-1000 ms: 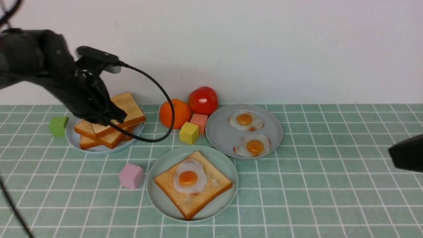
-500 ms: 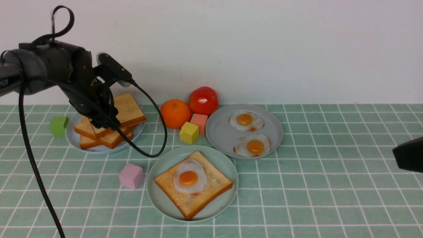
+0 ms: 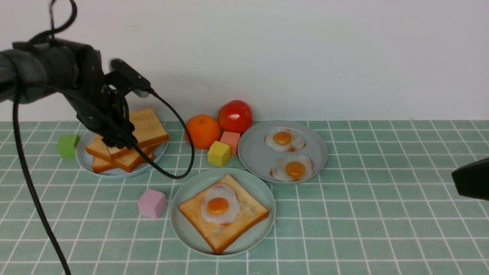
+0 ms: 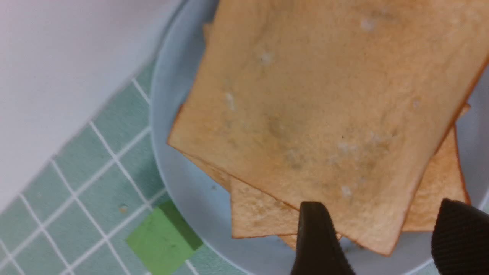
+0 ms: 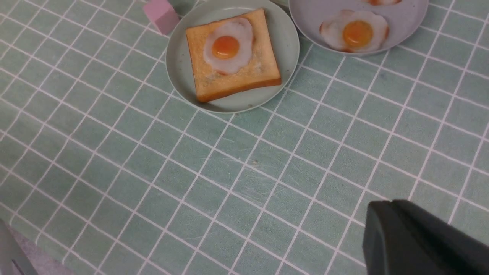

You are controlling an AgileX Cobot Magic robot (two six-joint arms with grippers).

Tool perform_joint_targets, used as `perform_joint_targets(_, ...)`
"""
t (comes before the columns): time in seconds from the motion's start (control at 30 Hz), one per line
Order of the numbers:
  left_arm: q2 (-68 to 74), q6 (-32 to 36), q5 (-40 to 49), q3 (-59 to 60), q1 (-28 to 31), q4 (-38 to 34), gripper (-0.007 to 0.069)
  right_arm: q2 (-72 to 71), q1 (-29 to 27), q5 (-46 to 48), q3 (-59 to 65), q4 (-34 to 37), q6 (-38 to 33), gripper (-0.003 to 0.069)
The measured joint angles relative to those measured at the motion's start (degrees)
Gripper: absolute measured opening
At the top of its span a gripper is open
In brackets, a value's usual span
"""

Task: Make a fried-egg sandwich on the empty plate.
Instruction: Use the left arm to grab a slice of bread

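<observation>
The step in hand is judged to be the fetching of the second slice. On the round pale mint-green plate (image 3: 183, 229), at the front middle of the green tiled table (image 3: 344, 229), one square golden-brown toast slice (image 3: 246, 219) is laid flat. A white fried egg with an orange yolk (image 3: 219, 206) is set on it, and no covering slice is seen there yet. The black left gripper (image 3: 121, 142) is held over the stack of toast slices (image 3: 122, 162) on the pale grey-blue plate (image 3: 110, 172) at the far left. Its jaws are spread wide at the near corner of the top toast slice (image 4: 324, 107), and nothing is gripped. The black right gripper (image 3: 456, 178) is parked at the right edge, well apart from the plates, closed and empty. For the next move, the jaws need to be shut on the top slice alone, so that the slices beneath are not dragged. That slice can then be carried over and laid squarely on the egg.
</observation>
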Motion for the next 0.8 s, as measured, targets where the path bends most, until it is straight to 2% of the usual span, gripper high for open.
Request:
perform_joint_targets(0.23, 1.5, 6.0, -0.5, 0.0, -0.1, -1.3, 0.041, 0.0, 0.0, -0.8, 0.0, 0.0, 0.0, 0.0014)
perform_joint_targets(0.63, 5.9, 6.3, -2.8, -0.4, -0.1, -0.6, 0.0377, 0.0, 0.0, -1.0, 0.0, 0.4, 0.0, 0.0022)
perform_joint_targets(0.8, 6.0, 6.3, -3.2, -0.5, -0.1, 0.1, 0.0238, 0.0, 0.0, -1.0, 0.0, 1.1, 0.0, 0.0022)
